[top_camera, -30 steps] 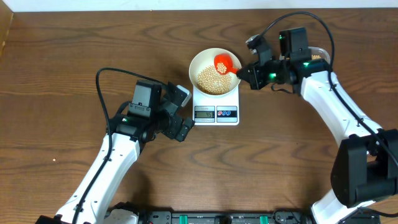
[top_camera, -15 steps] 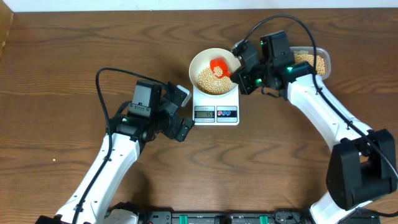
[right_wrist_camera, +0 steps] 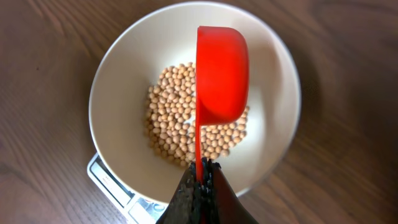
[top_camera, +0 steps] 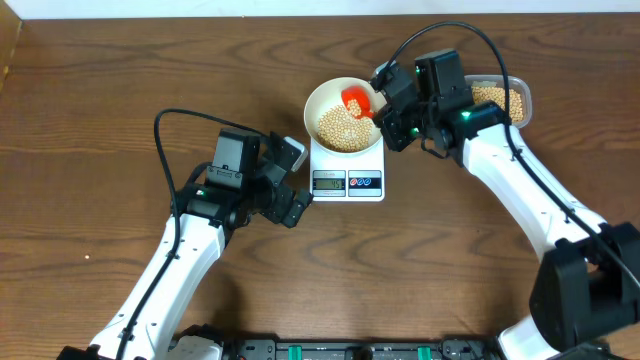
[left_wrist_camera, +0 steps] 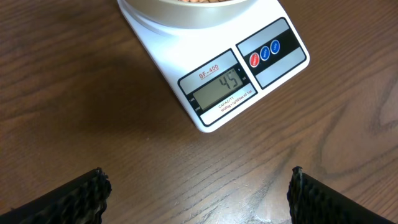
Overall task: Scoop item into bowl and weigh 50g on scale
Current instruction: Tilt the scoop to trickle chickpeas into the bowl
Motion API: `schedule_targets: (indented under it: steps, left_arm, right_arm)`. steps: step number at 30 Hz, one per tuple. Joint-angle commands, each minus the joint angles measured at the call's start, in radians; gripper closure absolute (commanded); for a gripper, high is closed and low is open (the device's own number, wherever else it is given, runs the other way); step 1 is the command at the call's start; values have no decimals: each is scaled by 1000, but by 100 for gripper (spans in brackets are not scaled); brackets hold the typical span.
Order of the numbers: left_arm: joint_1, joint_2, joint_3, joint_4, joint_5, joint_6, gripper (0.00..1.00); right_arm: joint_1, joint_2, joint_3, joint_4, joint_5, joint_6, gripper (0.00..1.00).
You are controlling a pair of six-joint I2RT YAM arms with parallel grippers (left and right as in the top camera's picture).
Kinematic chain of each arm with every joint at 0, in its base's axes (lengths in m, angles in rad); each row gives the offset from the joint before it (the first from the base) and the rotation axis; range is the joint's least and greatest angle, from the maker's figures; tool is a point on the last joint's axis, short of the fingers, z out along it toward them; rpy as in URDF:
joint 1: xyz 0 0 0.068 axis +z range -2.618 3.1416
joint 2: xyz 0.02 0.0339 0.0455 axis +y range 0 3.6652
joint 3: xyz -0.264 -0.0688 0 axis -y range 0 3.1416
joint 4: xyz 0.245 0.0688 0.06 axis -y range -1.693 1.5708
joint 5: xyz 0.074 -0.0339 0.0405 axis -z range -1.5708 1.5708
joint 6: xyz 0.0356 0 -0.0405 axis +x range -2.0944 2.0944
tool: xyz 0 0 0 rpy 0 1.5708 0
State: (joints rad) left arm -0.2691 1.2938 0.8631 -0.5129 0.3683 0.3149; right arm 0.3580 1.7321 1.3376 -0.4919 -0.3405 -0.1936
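Observation:
The white bowl (top_camera: 318,104) (right_wrist_camera: 118,81) stands on the white scale (top_camera: 347,170) (left_wrist_camera: 205,62) and holds a heap of tan beans (top_camera: 340,128) (right_wrist_camera: 171,121). The scale display (left_wrist_camera: 219,89) reads 45. My right gripper (top_camera: 384,122) (right_wrist_camera: 201,180) is shut on the handle of a red scoop (top_camera: 355,99) (right_wrist_camera: 221,71), which is turned on its side over the bowl. My left gripper (top_camera: 293,208) (left_wrist_camera: 199,193) is open and empty, low over the table just left of the scale.
A clear plastic tub (top_camera: 522,107) with more beans (top_camera: 500,98) stands at the back right, partly hidden by my right arm.
My right gripper kept the red scoop over the bowl and turned it a little. The left arm has not moved.

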Motion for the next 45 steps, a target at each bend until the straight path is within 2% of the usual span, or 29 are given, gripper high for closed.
schedule_targets:
  steps: [1, 7, 18, 25, 33, 45]
  left_arm:
    - [3, 1, -5, 1, 5, 5, 7]
    - [3, 1, -5, 1, 5, 5, 7]
    - [3, 1, -5, 1, 5, 5, 7]
    - [3, 1, -5, 1, 5, 5, 7]
    - [3, 1, -5, 1, 5, 5, 6]
    - [3, 1, -5, 1, 5, 5, 7]
  right_arm:
    - [10, -36, 11, -3, 35, -29, 99]
    - [10, -36, 11, -24, 35, -39, 99]
    - [40, -36, 11, -32, 36, -156, 99]
    - [38, -36, 11, -31, 32, -103, 99]
    - [-22, -36, 11, -24, -167, 19, 99]
    - [-130, -36, 11, -16, -402, 43, 99]
